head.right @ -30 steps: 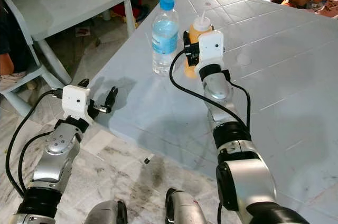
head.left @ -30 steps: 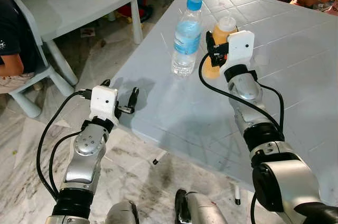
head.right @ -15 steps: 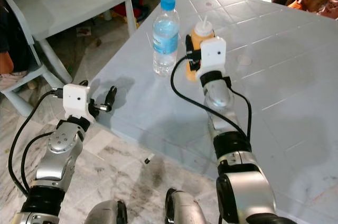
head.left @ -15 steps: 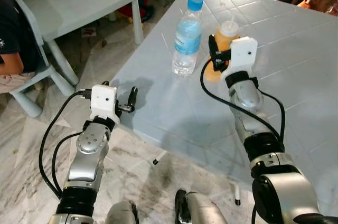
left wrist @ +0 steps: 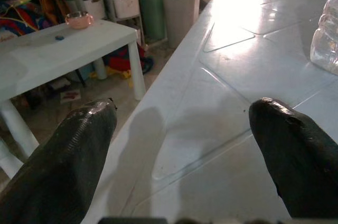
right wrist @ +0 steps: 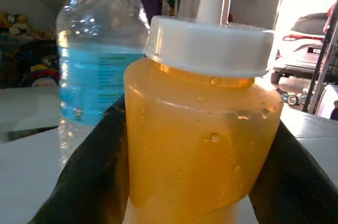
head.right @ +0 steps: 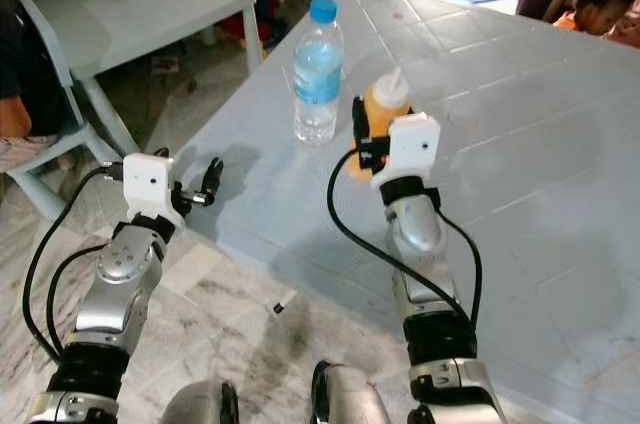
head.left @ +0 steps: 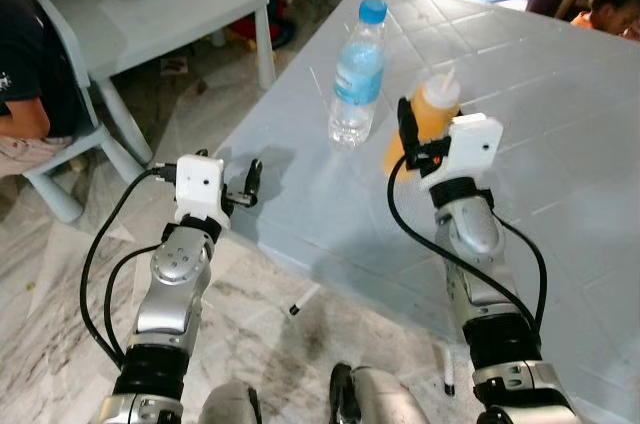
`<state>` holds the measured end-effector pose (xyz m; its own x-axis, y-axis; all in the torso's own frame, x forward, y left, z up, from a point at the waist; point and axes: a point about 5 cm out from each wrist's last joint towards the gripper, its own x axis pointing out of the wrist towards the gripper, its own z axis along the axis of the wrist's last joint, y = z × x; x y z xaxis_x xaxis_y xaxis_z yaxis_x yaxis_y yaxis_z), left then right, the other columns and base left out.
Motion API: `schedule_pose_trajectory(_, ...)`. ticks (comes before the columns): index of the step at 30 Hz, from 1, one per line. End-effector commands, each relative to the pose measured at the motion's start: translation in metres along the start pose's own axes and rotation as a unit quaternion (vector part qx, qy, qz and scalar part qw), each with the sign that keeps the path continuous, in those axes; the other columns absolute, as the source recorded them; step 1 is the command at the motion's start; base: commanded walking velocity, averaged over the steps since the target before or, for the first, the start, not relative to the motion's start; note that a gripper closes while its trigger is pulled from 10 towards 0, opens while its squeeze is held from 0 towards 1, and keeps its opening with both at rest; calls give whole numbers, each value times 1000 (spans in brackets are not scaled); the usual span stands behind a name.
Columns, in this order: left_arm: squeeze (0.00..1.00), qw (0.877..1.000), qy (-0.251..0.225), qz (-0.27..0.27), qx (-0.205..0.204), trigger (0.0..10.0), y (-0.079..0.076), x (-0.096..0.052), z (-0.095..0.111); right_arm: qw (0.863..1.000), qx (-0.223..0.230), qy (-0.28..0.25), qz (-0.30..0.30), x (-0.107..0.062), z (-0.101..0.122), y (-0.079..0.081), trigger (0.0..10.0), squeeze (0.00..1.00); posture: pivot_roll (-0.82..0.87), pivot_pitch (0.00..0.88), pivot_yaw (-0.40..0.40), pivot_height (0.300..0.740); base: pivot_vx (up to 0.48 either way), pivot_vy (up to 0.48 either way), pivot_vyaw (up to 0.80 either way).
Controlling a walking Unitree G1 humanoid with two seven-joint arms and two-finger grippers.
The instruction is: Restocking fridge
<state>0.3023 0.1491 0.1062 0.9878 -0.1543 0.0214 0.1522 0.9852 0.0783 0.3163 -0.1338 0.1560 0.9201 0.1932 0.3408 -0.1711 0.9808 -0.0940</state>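
Right gripper (head.left: 405, 139) clasping translucent orange squeeze bottle (head.left: 428, 119), left gripper (head.left: 228, 182) spread wide, ribbed clear water bottle (head.left: 355, 74)

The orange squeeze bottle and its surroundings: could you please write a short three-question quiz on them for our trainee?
1. True or false: the right gripper is shut on the orange squeeze bottle.
2. Which stands on the robot's left of that bottle: A) water bottle B) mug C) milk carton?
3. Fill in: the left gripper hovers open at the edge of the ____.

Key: 1 true; 2 A; 3 table.
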Motion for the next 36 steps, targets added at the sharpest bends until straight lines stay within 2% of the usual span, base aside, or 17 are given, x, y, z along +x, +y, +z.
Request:
schedule_pose_trajectory(1,0,1000,0,0,2,10000,-3,1,-1,999,1,40,11,-7,-11,4,10000,0,-41,52,-20,740,0,0,0)
schedule_pose_trajectory(3,0,1000,0,-1,1,10000,-4,0,-1,999,2,40,14,-6,-11,5,10000,0,-41,52,-22,740,0,0,0)
schedule_pose_trajectory(4,0,1000,0,-1,1,10000,-5,0,-2,999,3,39,17,-6,-10,5,8510,0,-41,53,-24,740,0,0,0)
schedule_pose_trajectory(5,0,1000,0,-1,2,10000,-5,0,-2,999,3,39,20,-5,-9,6,4196,0,-40,54,-25,740,0,0,0)
schedule_pose_trajectory(6,0,1000,0,-1,2,10000,-6,0,-3,999,3,38,23,-5,-8,6,3137,0,-39,53,-28,740,0,0,0)
schedule_pose_trajectory(7,0,1000,1,0,2,10000,-6,-1,-3,999,0,37,25,-4,-8,7,4392,0,-39,53,-28,740,0,0,0)
schedule_pose_trajectory(8,0,1000,1,1,3,10000,-6,-1,-4,999,-1,38,25,-4,-8,7,9333,0,-38,51,-29,740,-240,0,0)
schedule_pose_trajectory(9,0,1000,0,2,4,10000,-6,-1,-4,999,-1,39,25,-4,-8,8,10000,0,-38,51,-29,740,0,0,0)
schedule_pose_trajectory(18,0,1000,-2,7,5,10000,-5,1,-4,998,10,45,35,-2,-7,11,10000,0,-39,40,-33,740,-248,0,0)
schedule_pose_trajectory(22,0,1000,-2,6,6,10000,-5,2,-4,998,-1,40,46,-1,-5,14,10000,0,-41,36,-33,740,-262,0,0)
schedule_pose_trajectory(36,0,1000,-7,6,7,10000,-6,5,-2,998,13,40,48,2,-4,16,10000,0,-40,28,-35,740,-269,0,680)
